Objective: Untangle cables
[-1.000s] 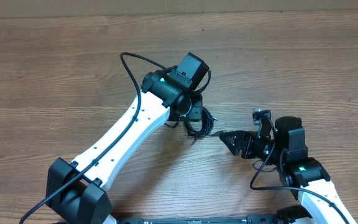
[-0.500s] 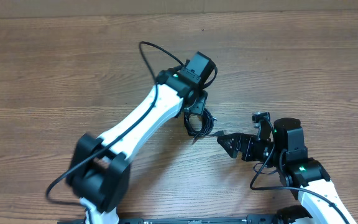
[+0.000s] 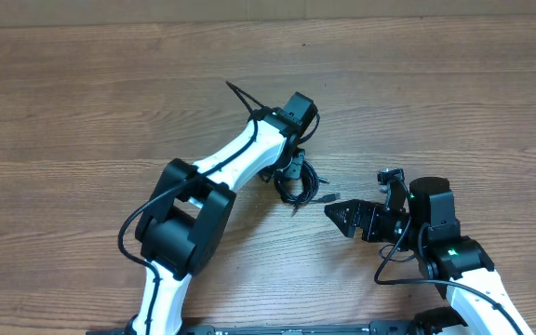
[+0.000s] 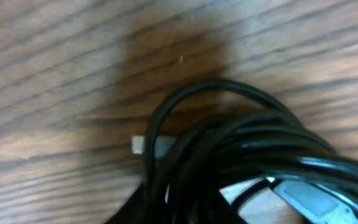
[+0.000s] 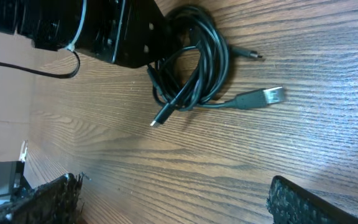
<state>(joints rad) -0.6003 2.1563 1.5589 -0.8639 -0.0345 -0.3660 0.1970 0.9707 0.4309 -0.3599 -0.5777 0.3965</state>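
The left gripper (image 3: 289, 169) has dropped onto the cables (image 3: 298, 190), its fingers nearly shut and closing; the right gripper (image 3: 336, 217) stands spread wide, empty. Cables remain bundled, unseparated.

Black cables (image 5: 194, 93), brown wood-grain table (image 5: 278, 155)

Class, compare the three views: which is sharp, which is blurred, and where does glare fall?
Overhead view: sharp and evenly lit. Left wrist view: too close, the cables and table blurred, with white glints on the cords. Right wrist view: cables crisp, silver-tipped plug clear, a bright wash over the wood at right.
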